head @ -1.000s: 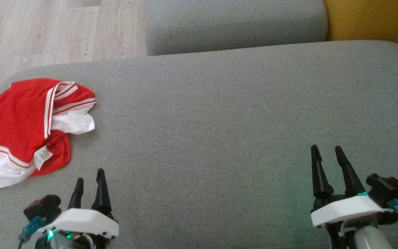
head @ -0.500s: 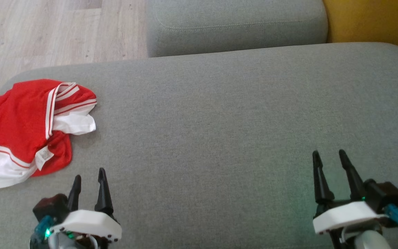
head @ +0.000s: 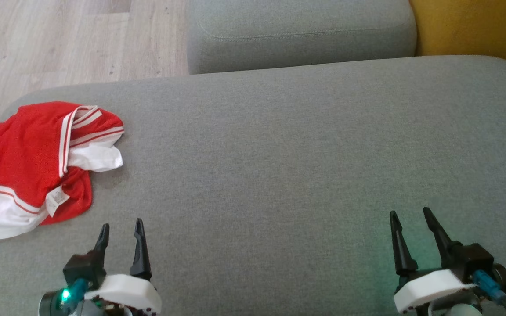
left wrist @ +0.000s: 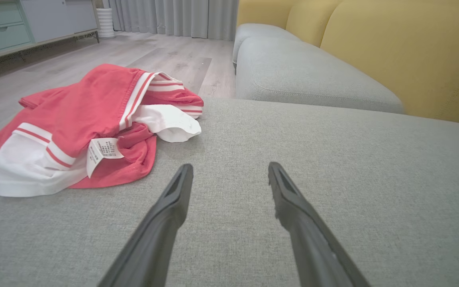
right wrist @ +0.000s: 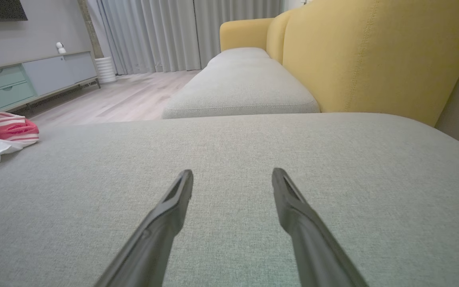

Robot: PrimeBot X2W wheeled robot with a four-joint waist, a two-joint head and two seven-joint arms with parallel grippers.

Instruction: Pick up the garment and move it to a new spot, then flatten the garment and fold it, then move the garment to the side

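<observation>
A red garment (head: 24,162) with white stripes and white panels lies crumpled at the left edge of the grey cushion (head: 279,153); a white label shows on it. In the left wrist view the garment (left wrist: 86,123) sits ahead and to the left of my fingers. My left gripper (head: 121,226) stands open near the front, just right of and below the garment, apart from it, with nothing between its fingers (left wrist: 173,199). Far to the right, my right gripper (head: 409,214) is open and empty over bare cushion. The right wrist view catches the garment (right wrist: 2,131) at its far left edge.
A second grey cushion (head: 301,30) lies beyond the near one, with a yellow backrest (head: 477,26) to the right. Wooden floor (head: 59,39) runs past the cushion's left and far-left edges. A low cabinet (right wrist: 26,79) and curtains (right wrist: 165,36) stand across the room.
Both grippers have drawn back toward the bottom of the head view, the left one also shifting slightly right. Both stay open. The garment lies as before.
</observation>
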